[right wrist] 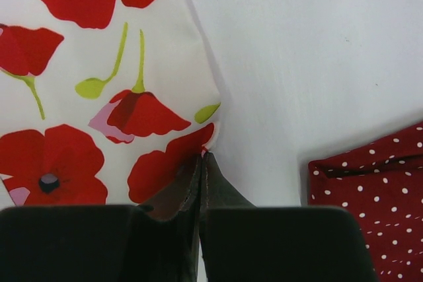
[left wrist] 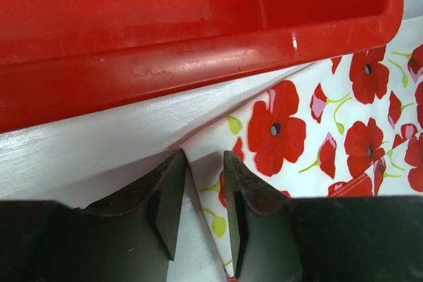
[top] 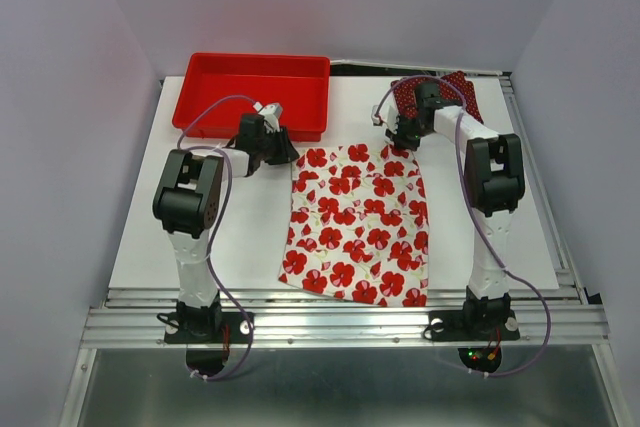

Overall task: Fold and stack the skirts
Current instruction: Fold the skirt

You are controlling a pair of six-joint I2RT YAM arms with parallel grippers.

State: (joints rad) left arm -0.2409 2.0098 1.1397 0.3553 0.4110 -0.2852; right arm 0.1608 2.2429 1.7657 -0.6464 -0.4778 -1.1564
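The white skirt with red flowers [top: 358, 222] lies spread flat in the middle of the table. My left gripper [top: 283, 152] is at its far left corner. In the left wrist view the jaws [left wrist: 203, 160] are open, with the skirt's corner [left wrist: 277, 123] lying between the fingertips. My right gripper [top: 400, 137] is at the far right corner. In the right wrist view it [right wrist: 201, 156] is shut on the edge of the flowered skirt [right wrist: 99, 97]. The dark red polka-dot skirt [top: 440, 97] lies folded at the back right, partly behind the right arm; it also shows in the right wrist view [right wrist: 377, 196].
A red plastic tray [top: 252, 92] stands at the back left, just beyond the left gripper; its near wall fills the top of the left wrist view [left wrist: 198, 64]. The white table top [top: 240, 237] ends at a metal rail in front.
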